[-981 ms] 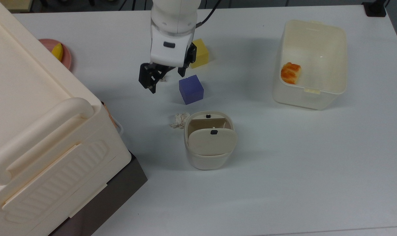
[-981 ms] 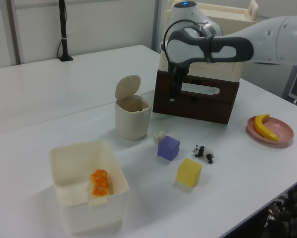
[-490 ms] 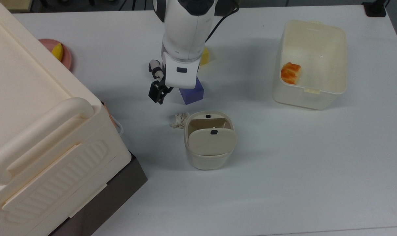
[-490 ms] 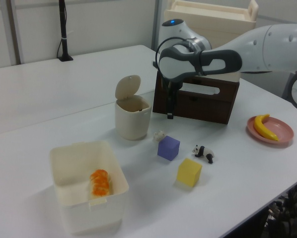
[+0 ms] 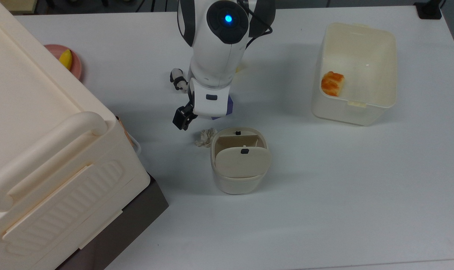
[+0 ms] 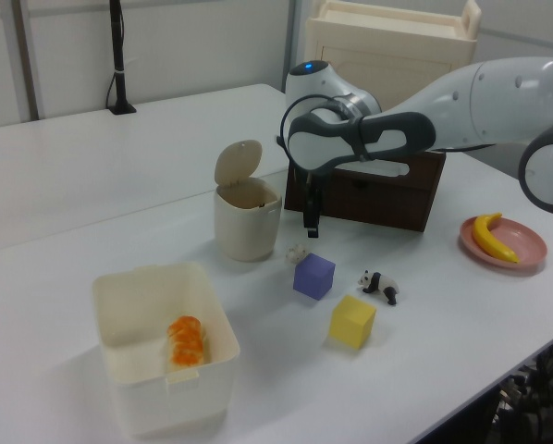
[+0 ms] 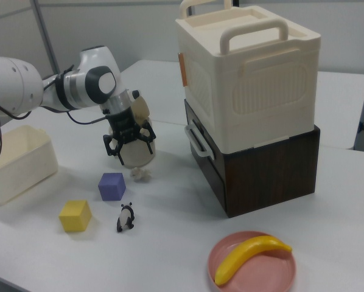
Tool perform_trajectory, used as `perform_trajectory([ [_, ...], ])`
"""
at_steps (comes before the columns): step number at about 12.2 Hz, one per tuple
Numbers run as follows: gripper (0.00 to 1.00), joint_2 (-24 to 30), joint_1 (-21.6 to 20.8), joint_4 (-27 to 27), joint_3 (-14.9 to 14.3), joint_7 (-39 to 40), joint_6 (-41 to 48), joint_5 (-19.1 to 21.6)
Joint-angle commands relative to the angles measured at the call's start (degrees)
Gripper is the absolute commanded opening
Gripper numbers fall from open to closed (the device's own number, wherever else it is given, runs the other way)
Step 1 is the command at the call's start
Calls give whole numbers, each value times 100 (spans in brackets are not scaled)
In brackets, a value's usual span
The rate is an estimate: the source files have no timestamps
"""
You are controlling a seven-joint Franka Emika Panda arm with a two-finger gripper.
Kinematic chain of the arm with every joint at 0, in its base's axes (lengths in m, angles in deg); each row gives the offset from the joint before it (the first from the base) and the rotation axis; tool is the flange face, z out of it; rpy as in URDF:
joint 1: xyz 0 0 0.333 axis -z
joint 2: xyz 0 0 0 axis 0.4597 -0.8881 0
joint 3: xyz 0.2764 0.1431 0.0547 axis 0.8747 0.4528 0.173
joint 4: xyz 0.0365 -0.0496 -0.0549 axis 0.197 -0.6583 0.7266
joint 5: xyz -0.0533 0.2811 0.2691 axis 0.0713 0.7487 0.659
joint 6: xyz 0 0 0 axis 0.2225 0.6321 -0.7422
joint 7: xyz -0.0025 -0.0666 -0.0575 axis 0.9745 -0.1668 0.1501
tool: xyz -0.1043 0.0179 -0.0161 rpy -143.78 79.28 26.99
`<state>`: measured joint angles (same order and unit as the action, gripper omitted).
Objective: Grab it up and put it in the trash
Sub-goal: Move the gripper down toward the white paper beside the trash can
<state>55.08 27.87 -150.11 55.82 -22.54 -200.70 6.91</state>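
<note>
Off-white and crumpled, the paper wad (image 5: pixel 205 137) lay on the white table (image 5: pixel 324 195) touching the side of the small cream bin (image 5: pixel 240 161) on the top view's left, where it had lain a second before. The gripper (image 7: pixel 129 139), which had hung beside the yellow cube (image 6: pixel 352 322), had come much nearer and was still coming down toward the wad, its fingers (image 7: pixel 112 145) spread and empty. In the top view the arm hid most of the purple cube (image 6: pixel 313 276) and nearly all the yellow one.
</note>
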Motion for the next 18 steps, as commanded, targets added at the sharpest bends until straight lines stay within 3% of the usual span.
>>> perform_trajectory([
  [1,100,-36,11,-142,7,28,-238,-169],
  [18,100,-423,64,-115,15,46,-756,-574],
])
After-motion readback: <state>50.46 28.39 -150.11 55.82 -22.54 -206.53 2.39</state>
